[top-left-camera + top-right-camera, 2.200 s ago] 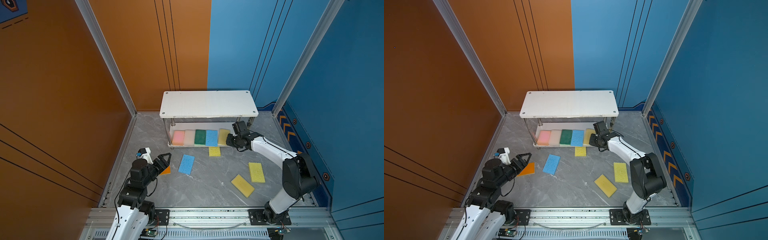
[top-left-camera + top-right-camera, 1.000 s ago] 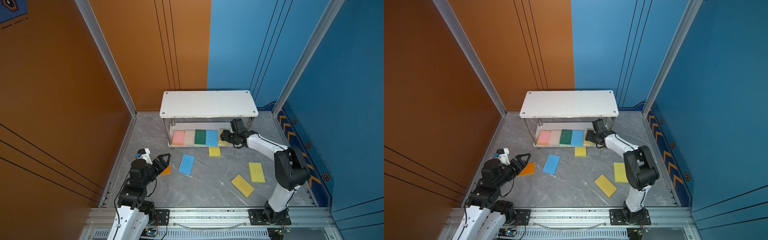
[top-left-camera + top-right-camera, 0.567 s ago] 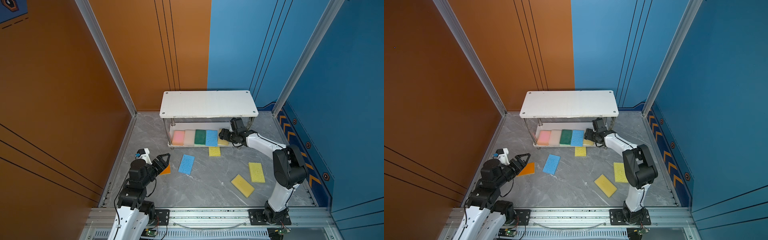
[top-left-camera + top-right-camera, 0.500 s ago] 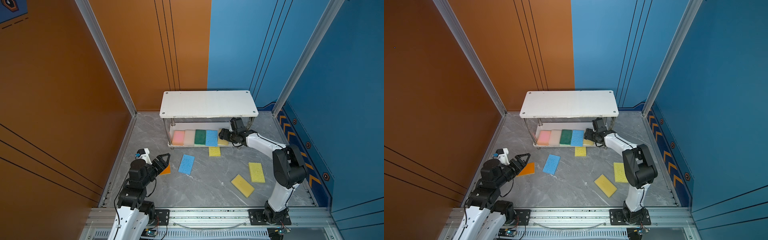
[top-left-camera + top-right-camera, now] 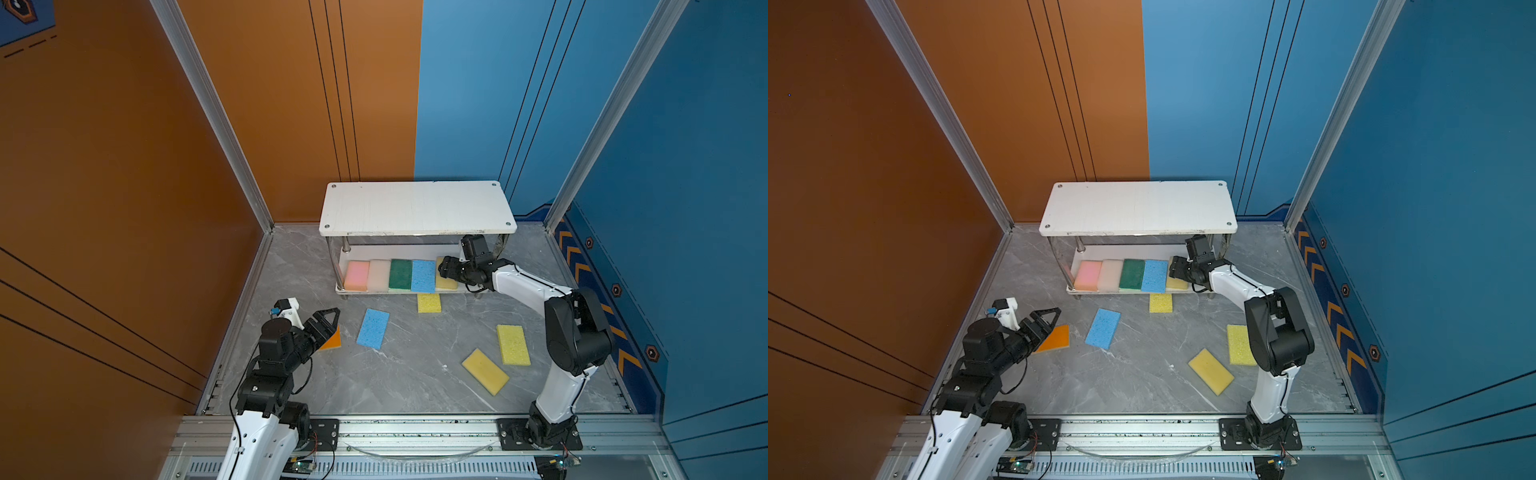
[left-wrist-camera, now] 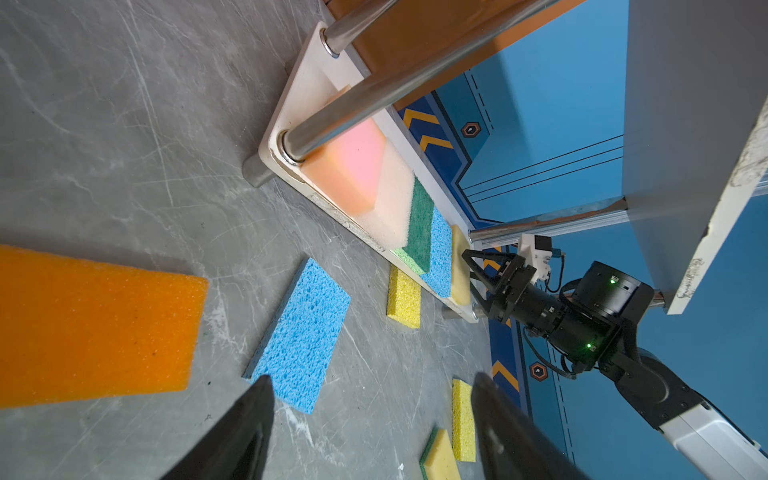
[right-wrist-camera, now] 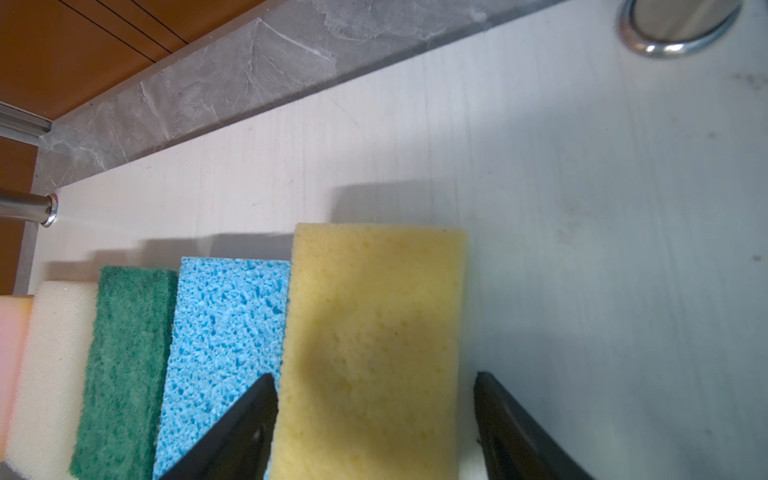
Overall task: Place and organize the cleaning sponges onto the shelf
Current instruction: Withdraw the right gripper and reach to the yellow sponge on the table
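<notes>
- My right gripper (image 5: 444, 269) has moved in from beside the shelf (image 5: 415, 208) to under its top board. The yellow sponge (image 7: 374, 324) now lies flat on the lower tier (image 7: 582, 208), snug against the shelved blue sponge (image 7: 224, 324).
- That makes five in the row, I judge. Five are left on the floor: the orange sponge (image 6: 91, 324), the loose blue sponge (image 5: 373, 328) and three yellow ones.
- The right fingers (image 7: 241, 428) are spread wide and straddle the yellow sponge's near end. I see no squeeze, so it looks released.
- My left gripper (image 5: 332, 320) is wide open and empty, hovering by the orange sponge.
</notes>
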`<action>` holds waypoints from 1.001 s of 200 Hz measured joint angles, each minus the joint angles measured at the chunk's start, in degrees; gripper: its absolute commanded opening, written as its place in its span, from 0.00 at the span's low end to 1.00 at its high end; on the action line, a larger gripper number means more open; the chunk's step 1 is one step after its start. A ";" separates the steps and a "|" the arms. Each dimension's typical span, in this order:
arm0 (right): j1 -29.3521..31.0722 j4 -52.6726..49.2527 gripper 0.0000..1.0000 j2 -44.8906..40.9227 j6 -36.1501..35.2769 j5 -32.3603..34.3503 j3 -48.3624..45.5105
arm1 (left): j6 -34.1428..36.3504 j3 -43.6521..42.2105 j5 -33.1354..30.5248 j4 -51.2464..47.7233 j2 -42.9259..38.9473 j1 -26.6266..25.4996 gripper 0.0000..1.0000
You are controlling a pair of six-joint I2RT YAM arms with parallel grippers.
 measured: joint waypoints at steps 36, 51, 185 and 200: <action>0.90 0.35 0.76 -2.43 -2.01 1.99 -1.49 | 0.85 -0.13 0.07 0.22 0.59 0.00 0.85; 2.25 0.55 0.76 -5.55 -3.54 3.58 -3.48 | 1.05 -0.17 0.07 0.24 0.68 0.00 0.85; 11.19 -23.82 0.78 -32.54 0.83 5.77 -20.57 | 3.15 -2.03 1.51 2.21 6.51 -11.82 0.98; 8.85 -27.45 0.79 -37.79 3.91 5.70 -26.38 | 3.37 -2.54 0.85 3.54 8.74 -15.58 0.98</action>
